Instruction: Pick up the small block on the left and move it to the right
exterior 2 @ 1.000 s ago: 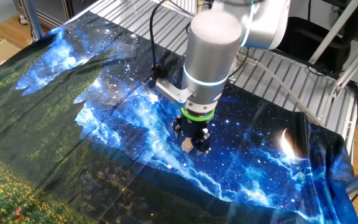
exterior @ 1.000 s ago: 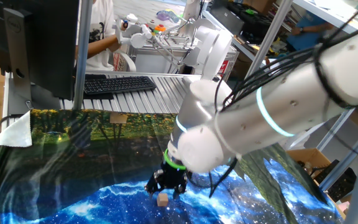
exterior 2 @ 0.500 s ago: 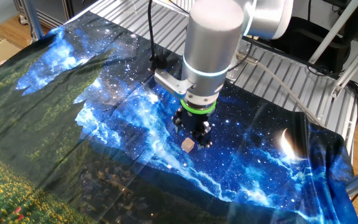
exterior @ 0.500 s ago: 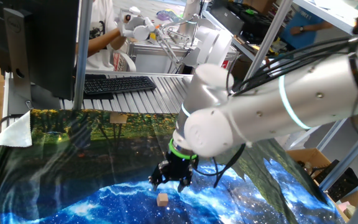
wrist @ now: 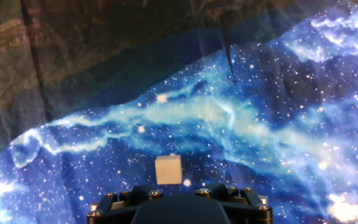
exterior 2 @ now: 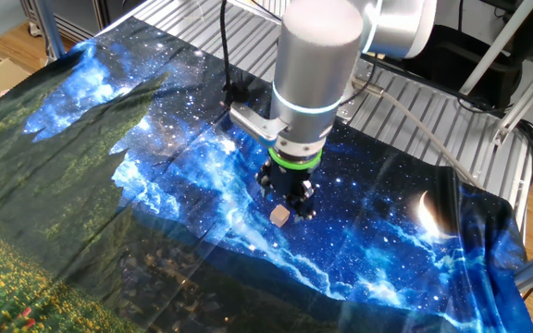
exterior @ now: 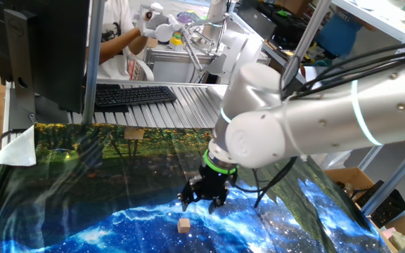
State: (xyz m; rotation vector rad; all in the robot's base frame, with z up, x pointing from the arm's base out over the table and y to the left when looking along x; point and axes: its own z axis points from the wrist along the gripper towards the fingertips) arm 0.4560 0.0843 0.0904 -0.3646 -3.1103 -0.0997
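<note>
The small block [exterior: 183,225] is a tiny light-tan wooden cube lying free on the blue galaxy-print cloth [exterior: 118,225]. My gripper [exterior: 204,200] hangs a little above and behind it, black fingers spread, holding nothing. In the other fixed view the block [exterior 2: 279,215] lies just below the gripper [exterior 2: 286,199]. In the hand view the block [wrist: 168,169] sits on the cloth just beyond the gripper's black base; the fingertips do not show there.
A flat tan patch [exterior: 133,133] lies at the cloth's far edge. A keyboard [exterior: 133,94] and a monitor [exterior: 41,49] stand behind it. White paper [exterior: 20,149] lies at the left. A slatted metal tabletop [exterior 2: 415,102] borders the cloth.
The gripper was down around the block a second ago; it has let go and lifted up and away. The block stays where it was on the cloth.
</note>
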